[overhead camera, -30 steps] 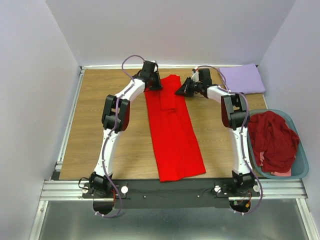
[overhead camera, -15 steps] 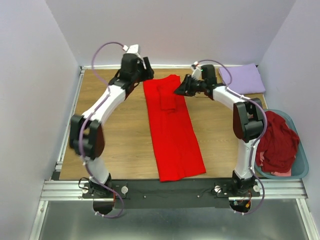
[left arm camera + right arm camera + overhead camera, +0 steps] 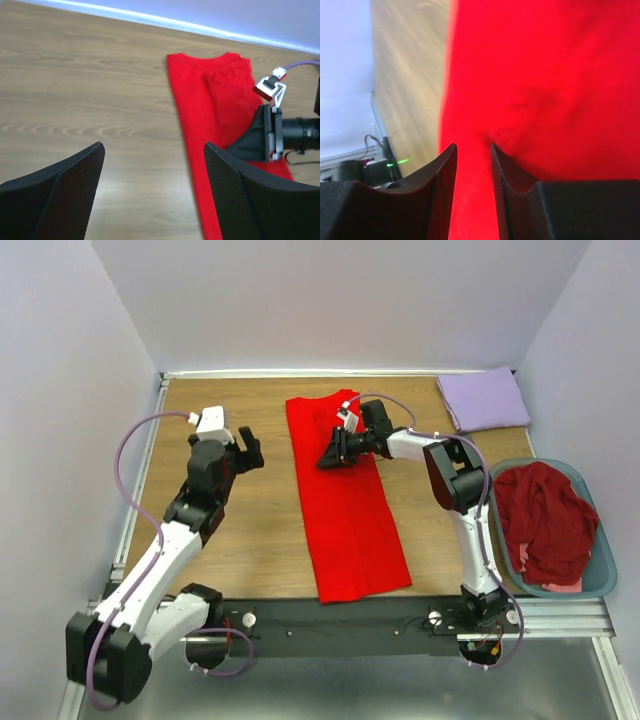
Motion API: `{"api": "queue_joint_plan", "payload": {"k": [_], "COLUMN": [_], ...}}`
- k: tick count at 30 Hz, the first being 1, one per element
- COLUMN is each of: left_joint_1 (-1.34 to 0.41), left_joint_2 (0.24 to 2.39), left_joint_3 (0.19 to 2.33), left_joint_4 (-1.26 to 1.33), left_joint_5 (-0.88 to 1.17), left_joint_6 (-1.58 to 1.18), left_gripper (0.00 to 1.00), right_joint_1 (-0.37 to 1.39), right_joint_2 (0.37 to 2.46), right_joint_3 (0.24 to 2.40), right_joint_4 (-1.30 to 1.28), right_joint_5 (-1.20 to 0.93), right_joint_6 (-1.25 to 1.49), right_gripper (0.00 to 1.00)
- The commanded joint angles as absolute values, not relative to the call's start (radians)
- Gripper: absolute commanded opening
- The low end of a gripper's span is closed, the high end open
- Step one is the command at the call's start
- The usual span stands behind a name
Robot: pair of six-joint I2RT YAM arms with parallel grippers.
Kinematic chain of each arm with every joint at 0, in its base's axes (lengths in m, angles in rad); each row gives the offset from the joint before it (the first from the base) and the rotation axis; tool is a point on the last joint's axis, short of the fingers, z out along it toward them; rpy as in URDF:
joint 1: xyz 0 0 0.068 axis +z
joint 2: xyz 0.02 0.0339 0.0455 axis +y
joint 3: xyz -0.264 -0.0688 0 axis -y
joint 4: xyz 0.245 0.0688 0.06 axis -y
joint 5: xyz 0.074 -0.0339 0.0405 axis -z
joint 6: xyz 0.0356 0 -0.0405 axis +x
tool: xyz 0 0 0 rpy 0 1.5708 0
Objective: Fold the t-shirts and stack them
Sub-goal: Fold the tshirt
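Note:
The bright red t-shirt (image 3: 350, 510) lies flat on the wooden table as a long narrow strip, with a sleeve folded in near its far end. My right gripper (image 3: 328, 458) hovers low over that folded part, jaws a little apart and nothing clamped; red cloth (image 3: 545, 75) shows through the gap of the right gripper (image 3: 473, 147). My left gripper (image 3: 246, 450) stands wide open over bare wood, left of the shirt. In the left wrist view the left gripper (image 3: 154, 146) frames table, with the shirt's edge (image 3: 200, 110) to its right. A folded lavender t-shirt (image 3: 485, 400) rests at the far right corner.
A teal basket (image 3: 604, 560) at the right edge holds crumpled maroon t-shirts (image 3: 545, 520). White walls close the table at the back and both sides. A metal rail (image 3: 350, 615) with the arm bases runs along the near edge.
My left arm has let go and swung back from the shirt's far left corner to the left side, opening wide. My right gripper slid left onto the shirt and its jaws parted.

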State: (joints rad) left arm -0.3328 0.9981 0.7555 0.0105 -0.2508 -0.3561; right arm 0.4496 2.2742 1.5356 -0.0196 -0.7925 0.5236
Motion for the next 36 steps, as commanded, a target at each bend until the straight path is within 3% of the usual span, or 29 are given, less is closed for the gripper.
{"api": "queue_joint_plan", "payload": {"k": [1,12,19,24,36], "left_joint_1": [-0.327,-0.327,-0.327,-0.328,-0.439], "left_joint_2": [0.859,0.920,0.957,0.977,1.040], "left_joint_3": [0.652,0.660,0.653,0.653,0.647], "left_joint_4": [0.063,0.098,0.110,0.075,-0.299], "left_joint_5": [-0.362,-0.379,-0.273,-0.160,0.097], "left_joint_6": [-0.286,-0.284,-0.290,-0.356,-0.574], "left_gripper": [0.89,0.91,0.90,0.90,0.81], "right_joint_1": [0.442,0.345,0.325,0.325,0.325], "right_joint_2": [2.384,2.648,2.562,2.303,1.570], "right_joint_3": [1.607,1.939,2.011,1.821,1.070], "right_joint_4": [0.018,0.011,-0.032,-0.043,-0.331], "right_joint_5": [-0.830,-0.860,-0.885,-0.845,-0.370], "right_joint_6": [0.523,0.517,0.486,0.425,0.368], "right_gripper": [0.41,0.41,0.47,0.53,0.53]}}
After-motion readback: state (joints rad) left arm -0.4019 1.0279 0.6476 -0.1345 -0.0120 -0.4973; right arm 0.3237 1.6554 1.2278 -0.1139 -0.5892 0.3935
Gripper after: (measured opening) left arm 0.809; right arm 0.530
